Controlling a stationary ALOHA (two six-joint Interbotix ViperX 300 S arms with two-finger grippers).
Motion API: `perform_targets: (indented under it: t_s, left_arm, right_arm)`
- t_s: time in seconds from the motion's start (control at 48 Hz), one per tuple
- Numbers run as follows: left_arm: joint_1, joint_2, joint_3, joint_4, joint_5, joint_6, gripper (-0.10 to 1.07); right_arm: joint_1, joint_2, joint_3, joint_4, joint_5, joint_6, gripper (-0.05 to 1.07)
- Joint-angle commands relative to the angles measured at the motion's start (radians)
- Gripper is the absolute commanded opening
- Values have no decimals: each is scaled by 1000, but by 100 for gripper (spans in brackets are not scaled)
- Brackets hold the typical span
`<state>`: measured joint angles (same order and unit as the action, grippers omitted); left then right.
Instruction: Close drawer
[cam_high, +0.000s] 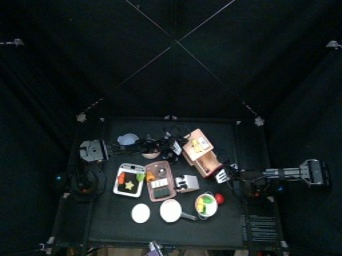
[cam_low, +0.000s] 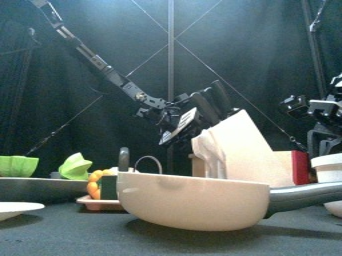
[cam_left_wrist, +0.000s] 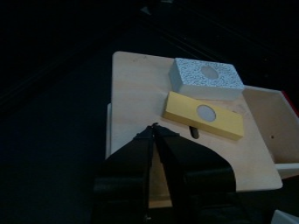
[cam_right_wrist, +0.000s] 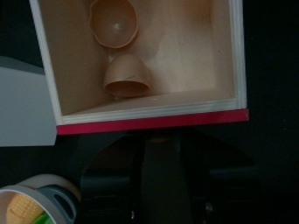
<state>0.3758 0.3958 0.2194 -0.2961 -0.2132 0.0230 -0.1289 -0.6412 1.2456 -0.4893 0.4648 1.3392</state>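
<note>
Inside the drawer, only the right wrist view shows eggshell halves; both grippers pressed together.

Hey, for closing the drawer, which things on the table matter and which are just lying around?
Part of the job:
drawer, open, eggshell halves inside
right gripper, at its pink front edge
left gripper, over the drawer unit's top

Just lying about:
white bowl
white-rimmed tray
reddish-brown tray

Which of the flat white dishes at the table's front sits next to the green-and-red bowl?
The white frying pan, beside the bowl. The white plate lies farther left, apart from it.
</note>
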Motion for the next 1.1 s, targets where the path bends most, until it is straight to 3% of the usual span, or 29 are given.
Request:
perform_targets:
  t_s: [0.0, 0.292, 0.479, 1.083]
  left_arm:
    - [3, -14, -11, -3, 5, 0, 55]
    - [-3, -14, -15, -2, 5, -2, 55]
    - [-5, -11, -15, -3, 5, -2, 55]
    - [-5, -11, -15, -23, 6, 0, 55]
  right_arm:
    - [-11, -8, -35, -17, -5, -2, 60]
    - [-72, -21, -77, -114, -12, 2, 60]
    - [-130, -9, -72, -143, -80, -2, 60]
    - [-281, 143, -91, -250, -247, -2, 60]
